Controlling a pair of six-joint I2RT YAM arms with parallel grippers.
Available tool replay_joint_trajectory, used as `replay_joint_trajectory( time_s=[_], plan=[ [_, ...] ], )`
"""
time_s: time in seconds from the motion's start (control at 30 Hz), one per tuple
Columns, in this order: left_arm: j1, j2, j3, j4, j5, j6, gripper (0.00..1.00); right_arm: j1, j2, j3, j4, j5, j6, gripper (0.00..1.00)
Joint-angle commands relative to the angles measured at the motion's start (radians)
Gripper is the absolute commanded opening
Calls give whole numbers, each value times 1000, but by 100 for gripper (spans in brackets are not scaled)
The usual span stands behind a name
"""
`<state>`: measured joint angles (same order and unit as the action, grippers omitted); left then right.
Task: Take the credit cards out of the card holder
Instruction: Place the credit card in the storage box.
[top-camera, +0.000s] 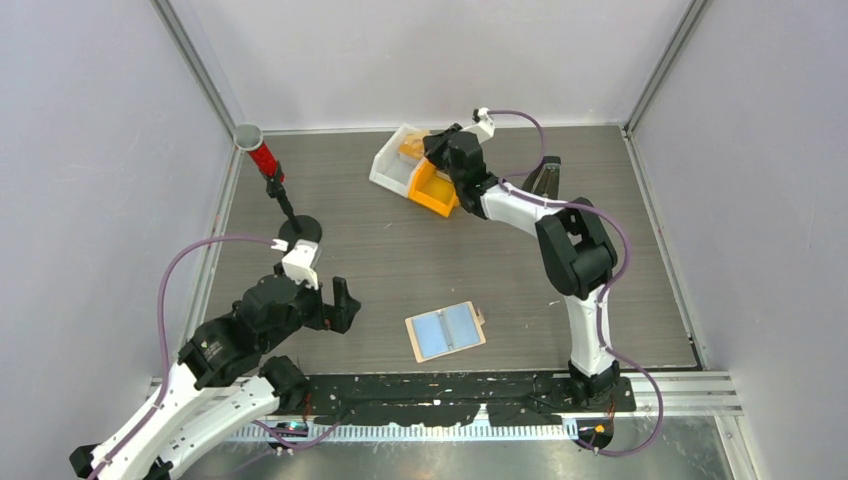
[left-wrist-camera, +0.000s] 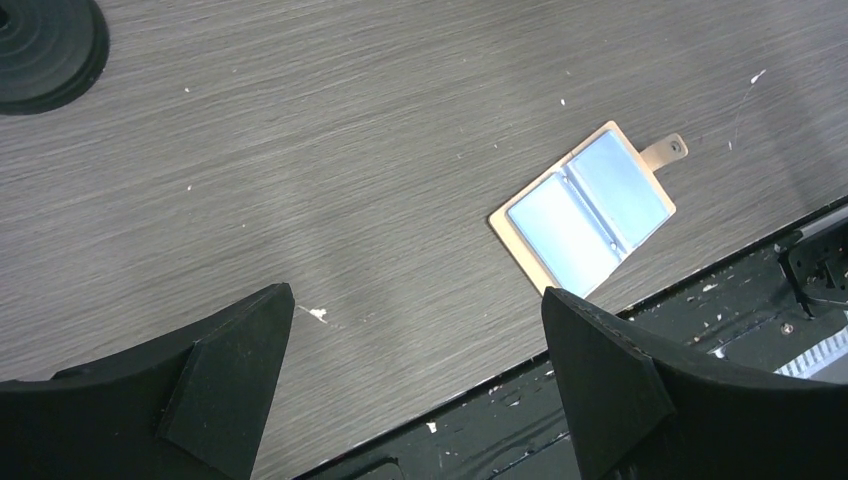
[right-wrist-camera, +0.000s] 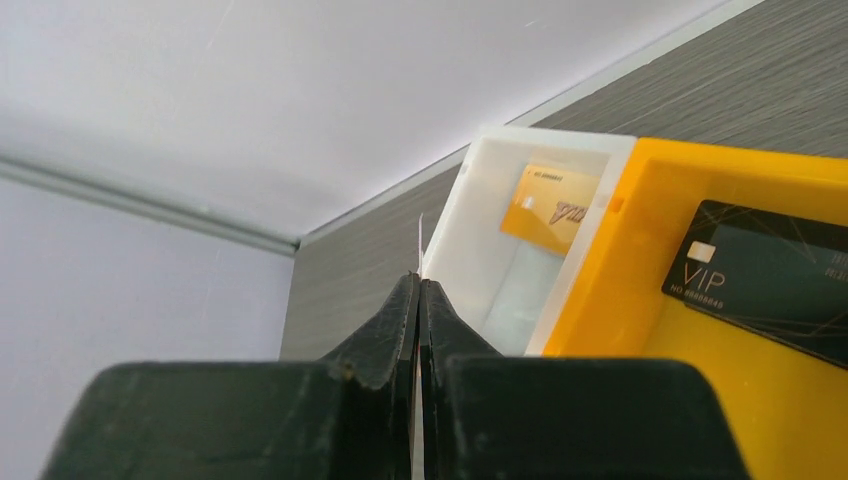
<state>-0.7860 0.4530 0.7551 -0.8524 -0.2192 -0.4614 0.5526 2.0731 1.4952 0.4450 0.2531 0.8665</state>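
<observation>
The tan card holder (top-camera: 445, 331) (left-wrist-camera: 585, 210) lies open flat near the table's front edge, its tab pointing right. Two light blue panels fill it; I cannot tell whether they are cards. My left gripper (top-camera: 336, 306) (left-wrist-camera: 414, 295) hovers to its left, open and empty. My right gripper (top-camera: 432, 143) (right-wrist-camera: 420, 280) is at the far white bin (top-camera: 392, 162) (right-wrist-camera: 470, 215), shut on a thin pale credit card (right-wrist-camera: 420, 232) seen edge-on above the fingertips. An orange credit card (right-wrist-camera: 557, 208) lies in the white bin.
An orange bin (top-camera: 437, 190) (right-wrist-camera: 640, 250) touches the white bin and holds a black VIP card (right-wrist-camera: 775, 275). A black wedge case (top-camera: 545, 178) sits at the back right. A red-handled tool (top-camera: 266, 162) stands on a black disc base (top-camera: 300, 230) (left-wrist-camera: 45, 45) at the left.
</observation>
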Motion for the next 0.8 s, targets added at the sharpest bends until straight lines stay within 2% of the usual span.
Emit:
replay_joint_trajectory(
  time_s=[0.0,0.13,0.2,0.4,0.63,0.77],
  plan=[
    [1,-25,22,-1,18,26,99,-2,69,98,53,147,86,5],
    [-1,-51,19,1,30,32,99,-2,140,165,51,168,157,5],
    [1,-70,14,3,39,33,99,-2,172,223,-37,181,191,5],
    [1,-118,0,26,32,39,99,1,241,298,-94,230,292,5],
    [1,-139,-7,39,32,42,99,3,332,449,-184,264,318,5],
    [1,-141,-4,36,35,45,99,8,361,478,-193,260,333,5]
  ],
)
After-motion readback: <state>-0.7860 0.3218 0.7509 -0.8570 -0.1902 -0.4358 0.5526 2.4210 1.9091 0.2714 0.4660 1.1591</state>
